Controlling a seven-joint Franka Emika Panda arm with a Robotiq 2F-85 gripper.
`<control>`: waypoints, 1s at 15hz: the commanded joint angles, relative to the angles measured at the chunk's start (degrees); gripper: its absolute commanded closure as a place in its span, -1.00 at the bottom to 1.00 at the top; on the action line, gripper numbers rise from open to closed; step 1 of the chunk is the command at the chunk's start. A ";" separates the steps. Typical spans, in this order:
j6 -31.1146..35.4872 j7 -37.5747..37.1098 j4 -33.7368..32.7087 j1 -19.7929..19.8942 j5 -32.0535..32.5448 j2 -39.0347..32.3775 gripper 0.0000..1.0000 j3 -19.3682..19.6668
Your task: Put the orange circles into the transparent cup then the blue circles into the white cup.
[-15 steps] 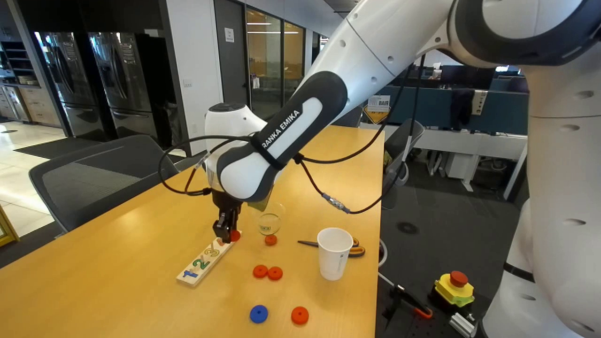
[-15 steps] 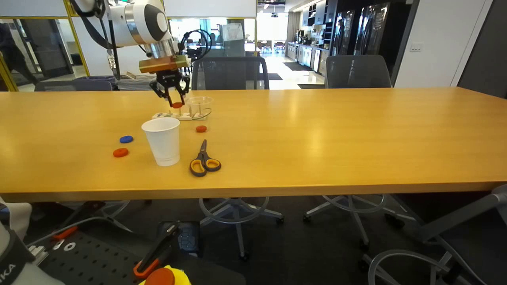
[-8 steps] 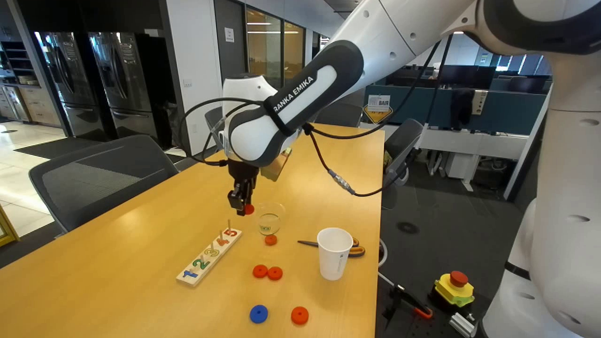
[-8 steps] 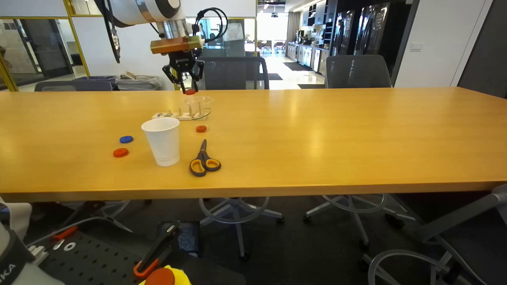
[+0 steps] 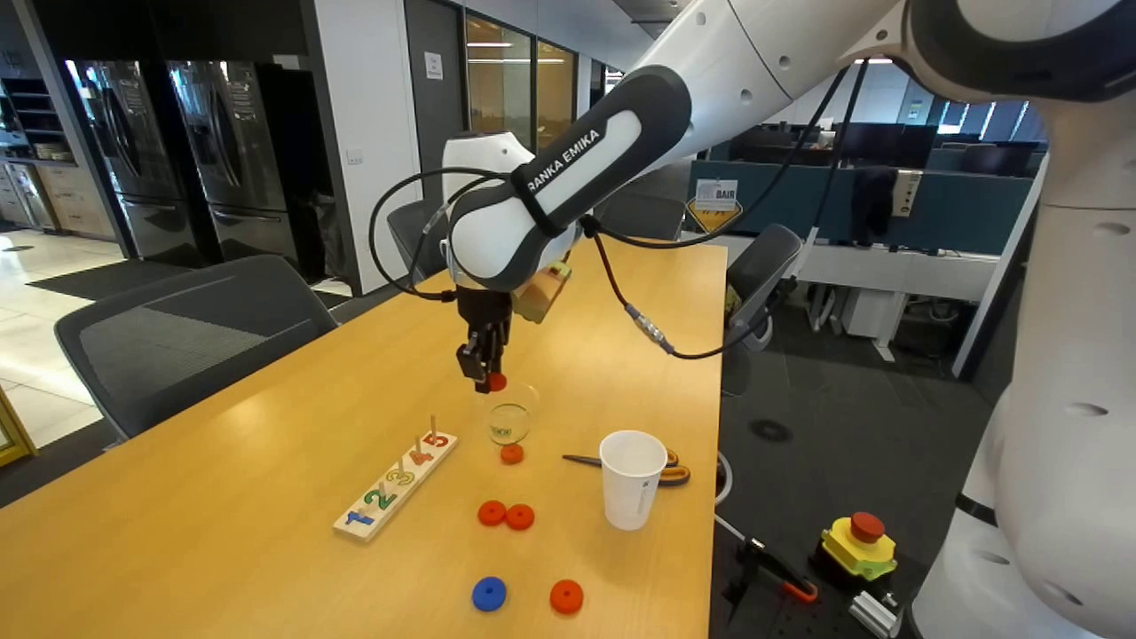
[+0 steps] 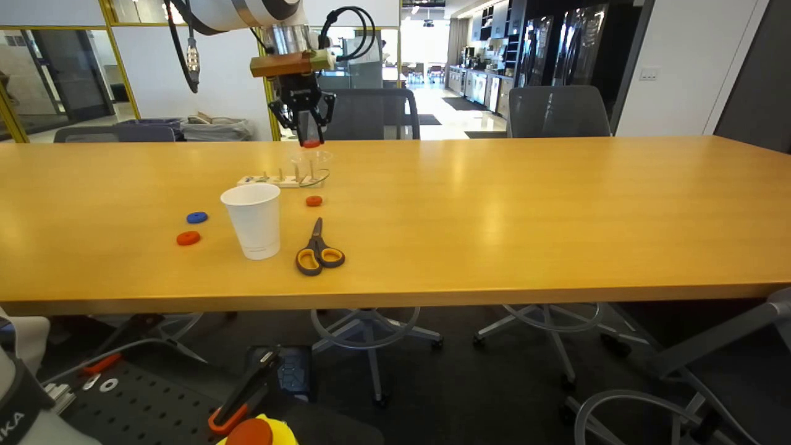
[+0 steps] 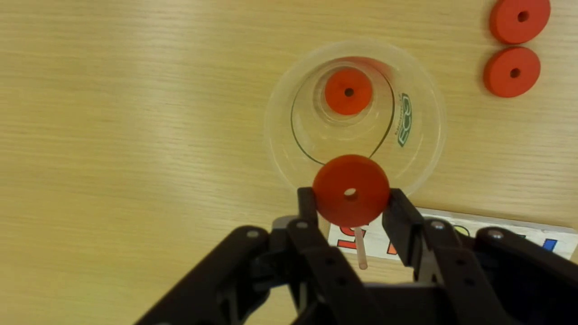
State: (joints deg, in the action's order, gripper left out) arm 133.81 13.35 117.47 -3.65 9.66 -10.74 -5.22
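Note:
My gripper [image 7: 351,198] is shut on an orange circle [image 7: 350,174], pinched by its edges between the fingertips. Gripper and disc hang just above the rim of the transparent cup [image 7: 417,144], over its near side in the wrist view. A second orange circle [image 7: 348,91] shows through the clear wall, within the cup's base rings, apparently at its bottom. Two orange circles [image 5: 520,516] lie side by side on the table; another [image 5: 566,596] rests nearer the camera, beside a blue circle [image 5: 489,594]. The white cup [image 6: 254,222] stands upright, its inside hidden.
A narrow numbered board [image 5: 395,488] with upright pegs lies close to the transparent cup. Scissors [image 6: 319,250] with orange and black handles lie beside the white cup. Chairs [image 5: 195,337] stand along the table's side.
The gripper has risen from the end of the numbered board and moved right in both exterior views, bringing the held orange circle to the transparent cup's rim. The objects on the table have stayed put.

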 commanded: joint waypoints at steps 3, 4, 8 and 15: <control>-3.45 1.60 -1.96 0.96 -2.17 -0.98 0.58 0.45; -3.72 1.43 -2.00 1.07 -2.35 -1.16 0.21 0.49; -4.09 1.48 -1.96 1.35 -3.17 -1.54 -0.62 0.48; -3.60 7.16 3.17 1.19 -5.75 2.60 -1.00 -0.93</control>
State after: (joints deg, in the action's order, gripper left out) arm 130.74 17.26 117.97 -2.40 5.55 -11.56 -5.32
